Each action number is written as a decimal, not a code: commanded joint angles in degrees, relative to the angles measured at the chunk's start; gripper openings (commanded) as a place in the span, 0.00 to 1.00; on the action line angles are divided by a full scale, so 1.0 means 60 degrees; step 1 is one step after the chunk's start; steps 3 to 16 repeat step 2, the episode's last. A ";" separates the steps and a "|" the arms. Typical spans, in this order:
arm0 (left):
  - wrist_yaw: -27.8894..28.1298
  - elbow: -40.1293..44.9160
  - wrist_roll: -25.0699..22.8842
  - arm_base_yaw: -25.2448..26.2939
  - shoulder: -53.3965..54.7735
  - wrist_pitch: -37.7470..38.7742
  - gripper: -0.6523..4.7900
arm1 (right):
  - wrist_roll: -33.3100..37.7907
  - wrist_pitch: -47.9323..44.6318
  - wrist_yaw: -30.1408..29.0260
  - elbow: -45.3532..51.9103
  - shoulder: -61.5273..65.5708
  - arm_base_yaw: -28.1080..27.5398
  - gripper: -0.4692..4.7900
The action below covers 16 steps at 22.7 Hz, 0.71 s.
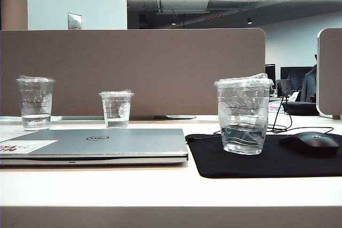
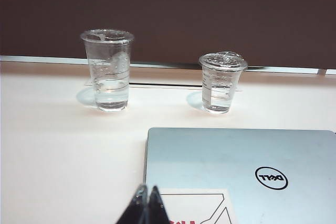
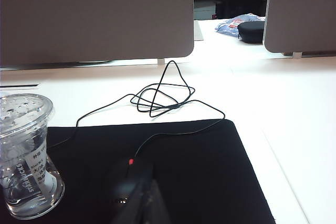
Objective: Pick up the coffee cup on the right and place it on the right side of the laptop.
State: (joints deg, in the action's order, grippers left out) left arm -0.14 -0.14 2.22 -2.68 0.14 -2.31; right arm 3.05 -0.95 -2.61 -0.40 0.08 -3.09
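Standing on the black mouse mat (image 1: pixel 267 164), near its left edge, the coffee cup (image 1: pixel 243 115) waits upright with its lid on and a little water in the bottom; it sits close to the laptop (image 1: pixel 107 145), whose lid is shut and which lies flat toward the desk's front edge. Neither arm has reached for it: the right gripper (image 3: pixel 144 203) hangs back over the mouse (image 3: pixel 126 184), fingers pressed together and empty, and the left gripper (image 2: pixel 146 205) hovers at the laptop's near edge, tips touching. From the right wrist view you get the tangled cable (image 3: pixel 163 95) behind the mat; the left wrist view shows both spare cups (image 2: pixel 108 69) along the desk's back edge clearly.
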 commanded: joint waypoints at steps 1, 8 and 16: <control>0.0022 -0.0036 0.0022 0.0022 0.0004 -0.0044 0.11 | 0.0025 -0.0149 -0.0007 0.0055 -0.0022 -0.0004 0.09; 0.0022 -0.0036 0.0022 0.0022 0.0004 -0.0044 0.11 | 0.0025 -0.0149 -0.0007 0.0055 -0.0022 -0.0004 0.09; 0.0022 -0.0036 0.0022 0.0022 0.0004 -0.0044 0.11 | 0.0025 -0.0149 -0.0007 0.0055 -0.0022 -0.0004 0.09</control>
